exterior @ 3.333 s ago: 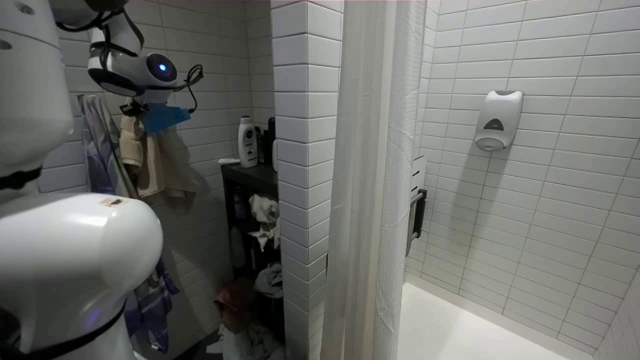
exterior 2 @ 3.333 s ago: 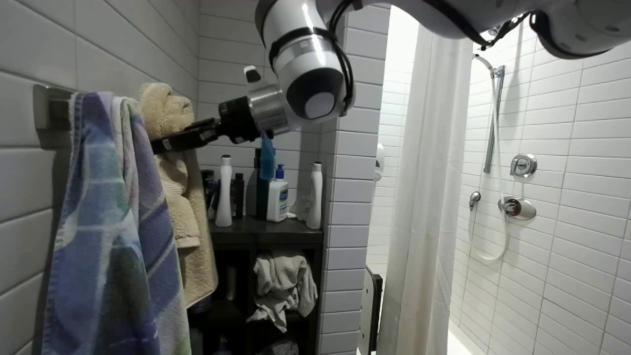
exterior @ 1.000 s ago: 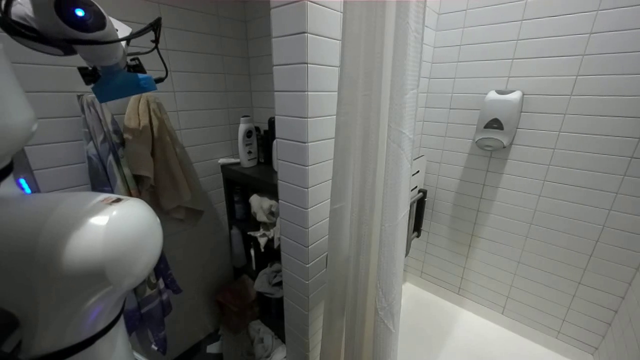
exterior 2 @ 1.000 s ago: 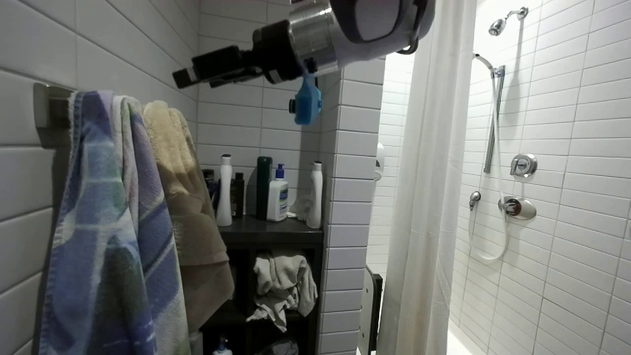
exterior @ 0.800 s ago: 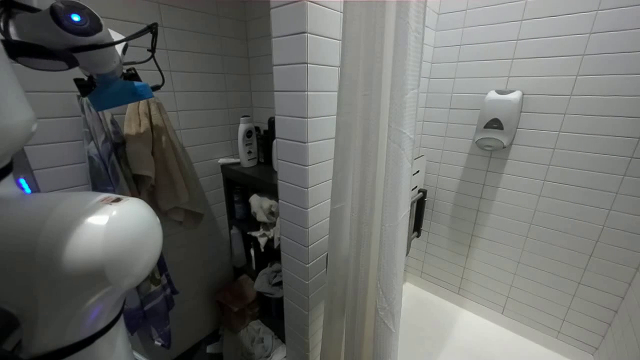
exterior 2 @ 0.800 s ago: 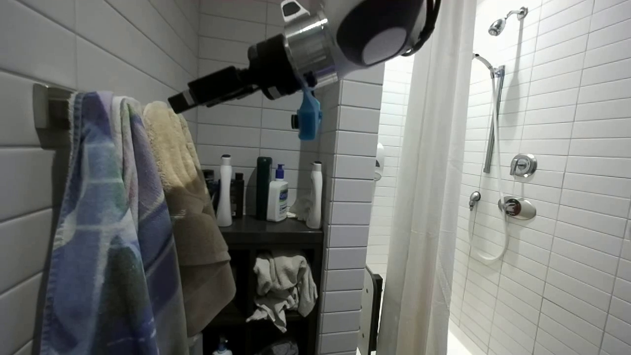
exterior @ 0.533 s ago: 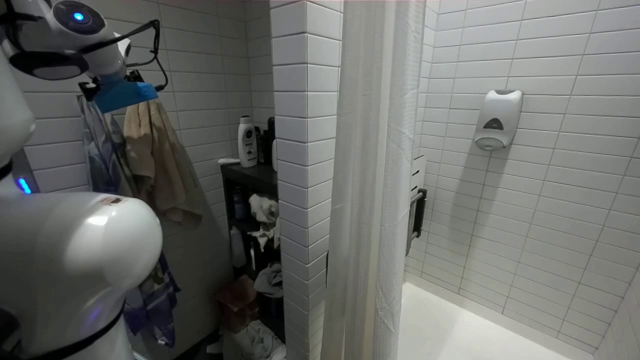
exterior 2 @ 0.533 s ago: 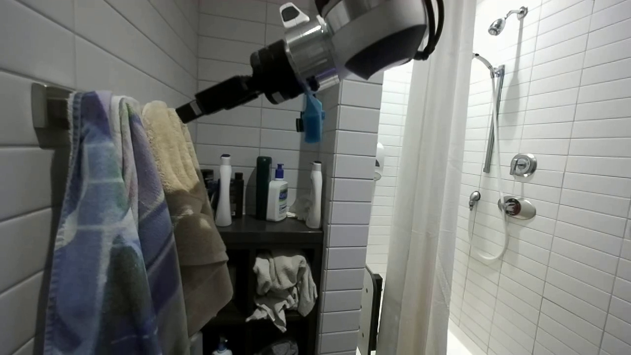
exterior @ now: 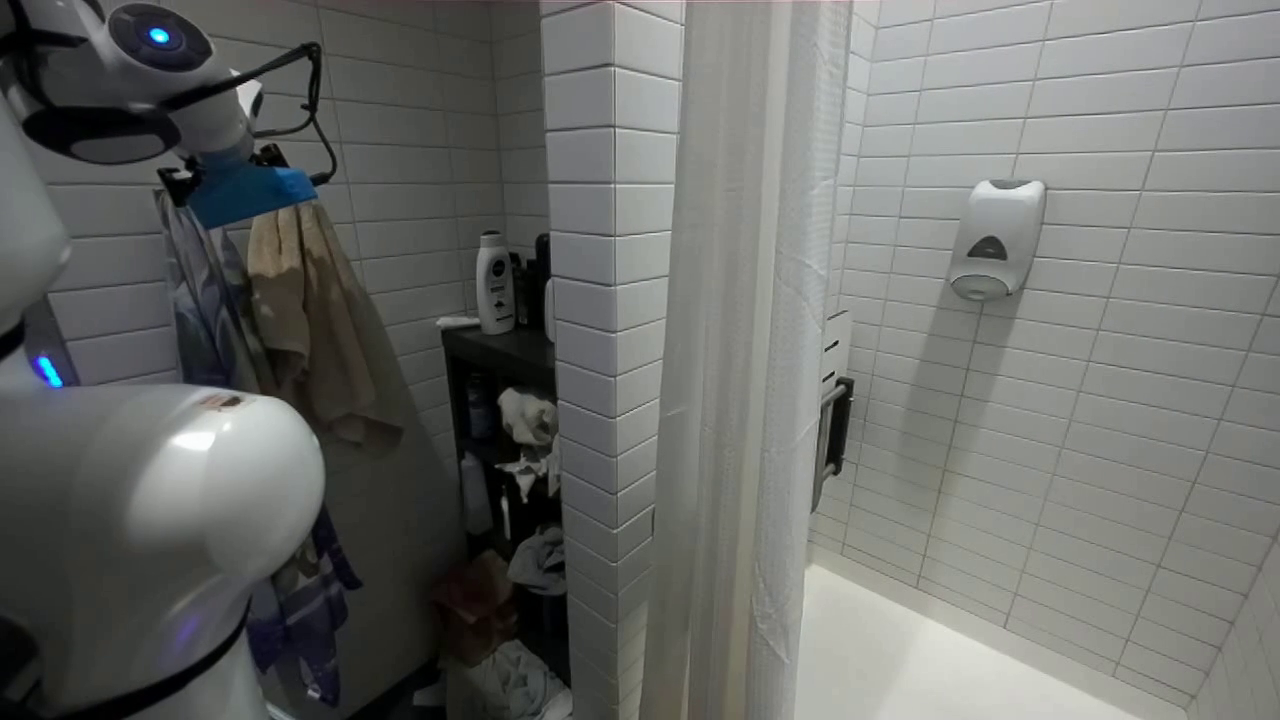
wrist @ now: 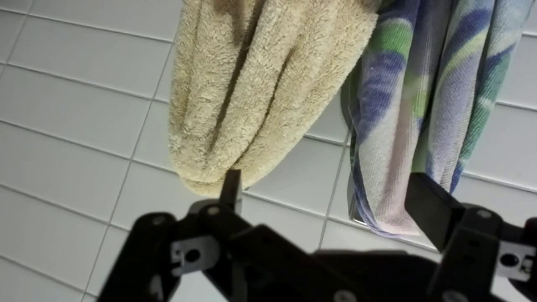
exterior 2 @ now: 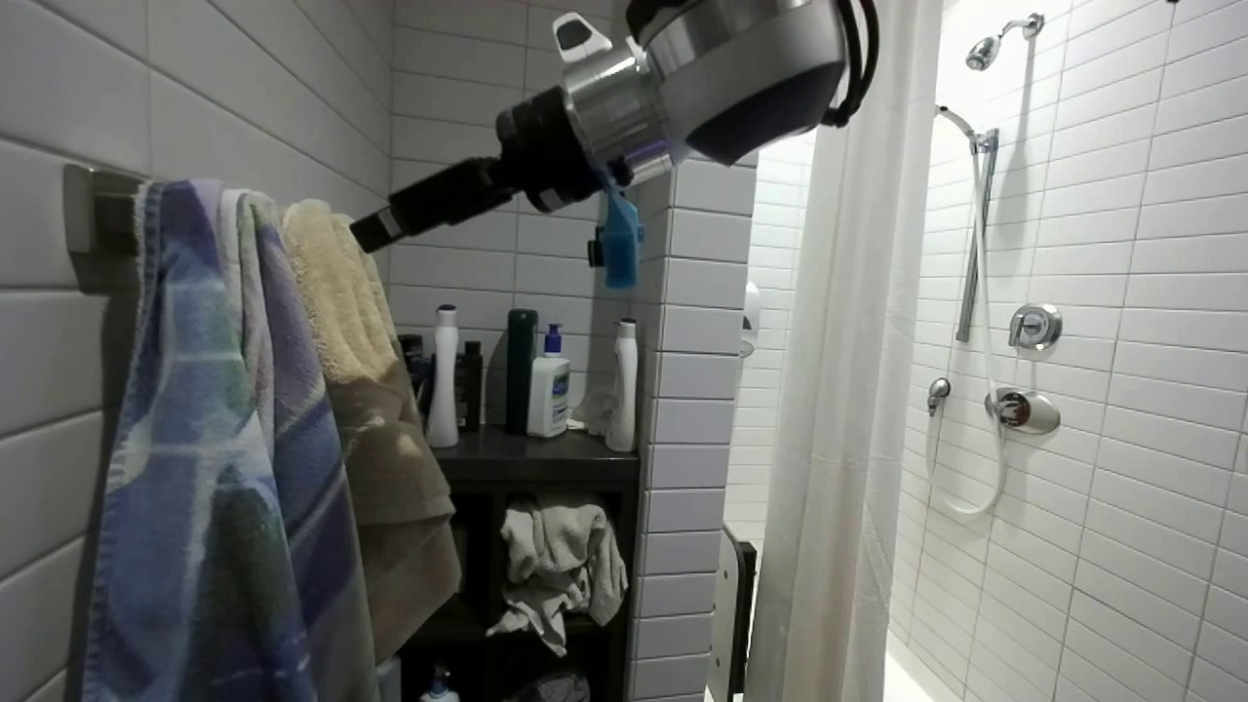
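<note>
One long tan terry-cloth towel hangs L in an ext. view, w/ long blue-purple patterned cloth towel nearer; black two-finger gripper near tan one, jaws wide apart.

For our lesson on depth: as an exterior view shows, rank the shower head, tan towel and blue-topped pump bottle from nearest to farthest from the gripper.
1. Tan towel: beside the gripper.
2. Blue-topped pump bottle: on the shelf.
3. Shower head: far right, past the curtain.

Plain beige towel, patterned towel
The latter mixes blue, purple, green and pink; gripper black, tiles white.
</note>
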### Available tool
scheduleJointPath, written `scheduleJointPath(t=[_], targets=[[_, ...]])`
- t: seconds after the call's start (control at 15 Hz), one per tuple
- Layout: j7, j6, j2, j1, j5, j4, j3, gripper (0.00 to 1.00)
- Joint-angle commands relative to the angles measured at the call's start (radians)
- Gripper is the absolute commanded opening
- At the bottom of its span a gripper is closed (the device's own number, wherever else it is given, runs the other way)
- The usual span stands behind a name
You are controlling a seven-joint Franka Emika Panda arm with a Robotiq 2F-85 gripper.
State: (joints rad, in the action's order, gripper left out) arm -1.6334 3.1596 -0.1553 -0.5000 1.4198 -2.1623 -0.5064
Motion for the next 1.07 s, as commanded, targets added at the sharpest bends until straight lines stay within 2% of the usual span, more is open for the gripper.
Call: scheduleJointPath(t=[0.0,0.33,0.53,0.8,0.93,1.0], targets=[[0.052,0.026,0.0,0.014,-0.06,0.02,-0.004,1.0],[-0.045,0.154,0.019,0.004,-0.059,0.154,0.002,1.0],[-0.018,0.127,0.02,0.018,-0.084,0.158,0.002,1.0],[0.123,-0.002,0.004,0.055,-0.128,0.096,-0.003,1.0],[0.257,-0.064,-0.007,0.089,-0.245,0.068,-0.012,1.0],[0.351,-0.094,-0.011,0.076,-0.339,0.058,0.016,1.0]])
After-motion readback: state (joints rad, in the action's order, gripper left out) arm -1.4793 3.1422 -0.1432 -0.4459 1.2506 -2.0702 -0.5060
